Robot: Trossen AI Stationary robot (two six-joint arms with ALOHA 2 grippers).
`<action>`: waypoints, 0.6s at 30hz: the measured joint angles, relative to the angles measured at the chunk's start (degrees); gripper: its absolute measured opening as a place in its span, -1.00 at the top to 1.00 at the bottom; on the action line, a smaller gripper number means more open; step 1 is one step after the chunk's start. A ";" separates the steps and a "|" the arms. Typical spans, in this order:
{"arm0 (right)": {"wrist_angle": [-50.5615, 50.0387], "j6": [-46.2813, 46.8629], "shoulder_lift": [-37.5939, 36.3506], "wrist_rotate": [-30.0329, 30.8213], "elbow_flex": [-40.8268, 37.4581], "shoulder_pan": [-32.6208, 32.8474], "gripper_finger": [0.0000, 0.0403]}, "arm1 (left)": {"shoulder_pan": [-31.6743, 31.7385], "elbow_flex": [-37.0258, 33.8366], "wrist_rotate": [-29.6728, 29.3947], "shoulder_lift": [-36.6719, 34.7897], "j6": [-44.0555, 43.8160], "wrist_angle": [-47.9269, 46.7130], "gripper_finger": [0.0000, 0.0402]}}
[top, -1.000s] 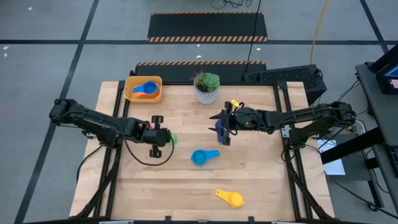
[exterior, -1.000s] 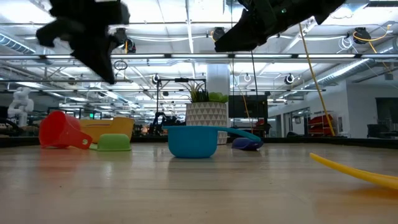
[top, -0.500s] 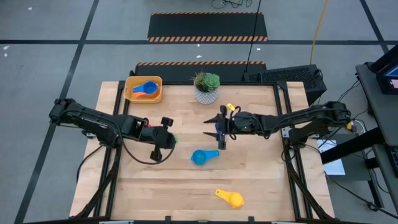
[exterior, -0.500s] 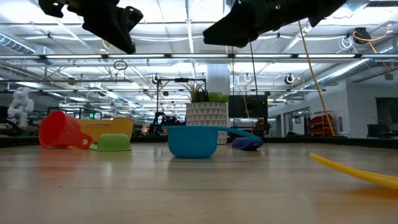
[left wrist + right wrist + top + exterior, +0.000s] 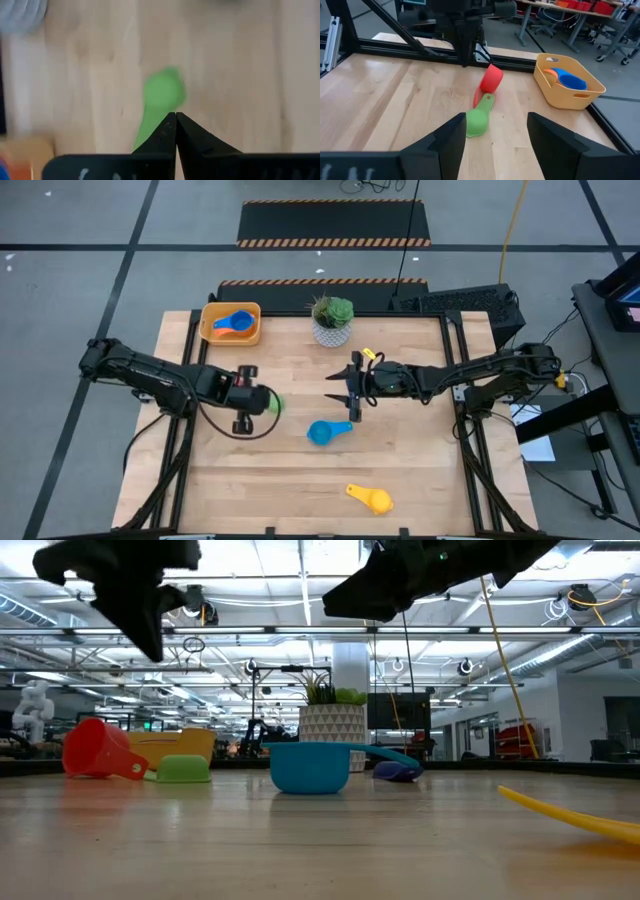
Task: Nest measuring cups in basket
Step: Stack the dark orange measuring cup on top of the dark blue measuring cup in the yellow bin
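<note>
High view: your left end effector (image 5: pixel 247 397) has swung back over the green cup (image 5: pixel 274 404), fingers pressed together and empty, so no pickup yet. Your right end effector (image 5: pixel 348 393) hangs spread mid-worktop. The basket (image 5: pixel 208 327) holds blue cups.

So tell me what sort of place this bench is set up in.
Most likely a large robotics lab or workshop hall: a butcher-block table on a metal frame, hazard-striped floor mats, and rows of ceiling strip lights over distant workbenches.
</note>
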 joint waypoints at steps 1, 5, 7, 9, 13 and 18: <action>-0.13 0.09 0.00 0.01 0.00 -0.01 -0.01 | 0.00 -0.35 -0.88 -0.01 -2.22 -1.24 0.89; -0.24 0.11 0.00 0.08 0.00 0.04 -0.01 | 0.00 -2.69 -1.74 -0.01 -10.18 -4.23 0.74; -0.24 0.08 0.00 0.09 0.00 0.02 -0.01 | 0.00 -4.54 -1.89 -0.01 -13.27 -3.97 0.64; -0.21 -0.18 0.00 0.10 0.00 0.02 -0.01 | 0.11 -6.47 -2.80 -0.01 -16.24 -3.50 0.53; -0.01 -0.51 0.00 0.11 0.00 0.02 -0.01 | 0.72 -8.96 -3.55 0.62 -15.35 -3.12 0.29; 0.51 -2.11 0.00 0.12 0.00 -0.04 -0.01 | -0.06 -9.46 -7.07 1.54 -3.76 -3.82 0.04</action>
